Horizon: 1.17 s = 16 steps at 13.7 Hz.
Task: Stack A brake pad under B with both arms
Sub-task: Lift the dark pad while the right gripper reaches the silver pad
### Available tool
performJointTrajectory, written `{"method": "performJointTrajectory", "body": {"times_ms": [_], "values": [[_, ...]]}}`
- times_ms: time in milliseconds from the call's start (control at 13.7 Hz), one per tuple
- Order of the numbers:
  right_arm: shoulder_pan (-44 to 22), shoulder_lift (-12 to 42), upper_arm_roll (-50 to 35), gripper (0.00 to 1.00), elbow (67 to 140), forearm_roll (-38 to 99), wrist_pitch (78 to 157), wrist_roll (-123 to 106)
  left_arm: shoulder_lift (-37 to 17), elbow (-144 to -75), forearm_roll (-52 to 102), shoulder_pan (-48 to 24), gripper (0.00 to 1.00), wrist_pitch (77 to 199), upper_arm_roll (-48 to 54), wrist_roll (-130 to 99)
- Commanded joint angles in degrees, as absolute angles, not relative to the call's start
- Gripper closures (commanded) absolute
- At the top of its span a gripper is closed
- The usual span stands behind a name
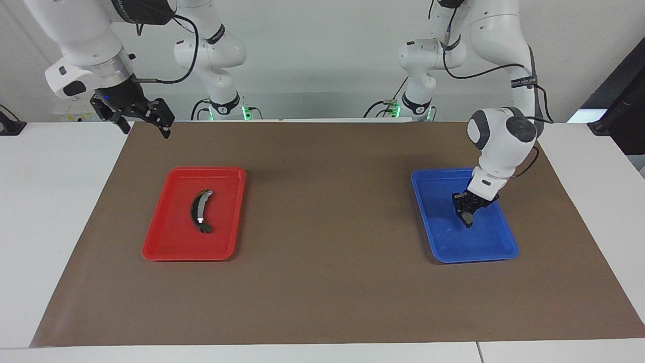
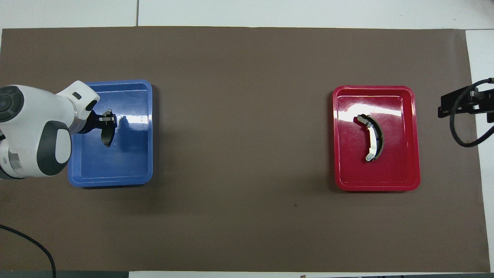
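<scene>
The A brake pad (image 1: pixel 468 220), short and dark, is gripped by my left gripper (image 1: pixel 464 210), which is down in the blue tray (image 1: pixel 496 244). The pad hangs on edge just over the tray floor; I cannot tell whether it touches. In the overhead view the pad (image 2: pixel 107 138) sits below the left gripper (image 2: pixel 106 122). B (image 1: pixel 200 210), the long crescent with a pale band and bright spot, lies flat in the red tray (image 1: pixel 156 252), also seen from overhead (image 2: pixel 373 141). My right gripper (image 1: pixel 144 128) is open, raised over the mat's right edge, waiting.
The two trays stand on a brown mat (image 1: pixel 327 227), the blue tray (image 2: pixel 115 172) toward the left arm's end and the red tray (image 2: pixel 341 181) toward the right arm's end. White table (image 1: pixel 60 212) surrounds the mat. A black cable loop (image 2: pixel 461 135) hangs by the right gripper (image 2: pixel 453 104).
</scene>
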<state>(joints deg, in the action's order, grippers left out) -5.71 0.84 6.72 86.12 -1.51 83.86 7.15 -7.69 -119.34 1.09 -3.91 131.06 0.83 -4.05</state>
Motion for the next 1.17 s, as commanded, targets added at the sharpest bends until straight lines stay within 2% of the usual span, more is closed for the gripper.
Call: {"method": "performJointTrajectory", "body": {"times_ms": [0,292,583,656,802,1094], "values": [[-5.3,-2.7,6.7,0.00,93.7,-1.9,89.4,6.1,-7.1,-113.1,0.3,-10.0,0.99,123.8,0.4,-10.5],[-5.7,-5.2,6.7,0.00,105.9,-1.1,102.9,6.1,-9.4,-112.9,0.2,-20.1,0.99,127.6,0.4,-20.9],[-5.2,-1.5,6.7,0.00,111.7,-1.0,110.2,5.5,-12.7,-112.3,0.2,-28.8,0.99,132.7,0.4,-28.2],[-5.1,-0.5,6.7,0.00,115.2,-0.2,115.6,5.4,-14.7,-111.4,0.1,-30.7,0.99,133.6,0.4,-29.7],[-5.4,0.9,6.7,0.00,120.7,1.3,124.9,5.4,-17.9,-109.1,0.1,-32.7,0.97,135.2,0.4,-32.3],[-5.8,4.4,6.6,0.00,125.2,1.6,133.3,4.4,-21.1,-108.5,0.1,-35.1,0.96,138.5,0.4,-34.6]]}}
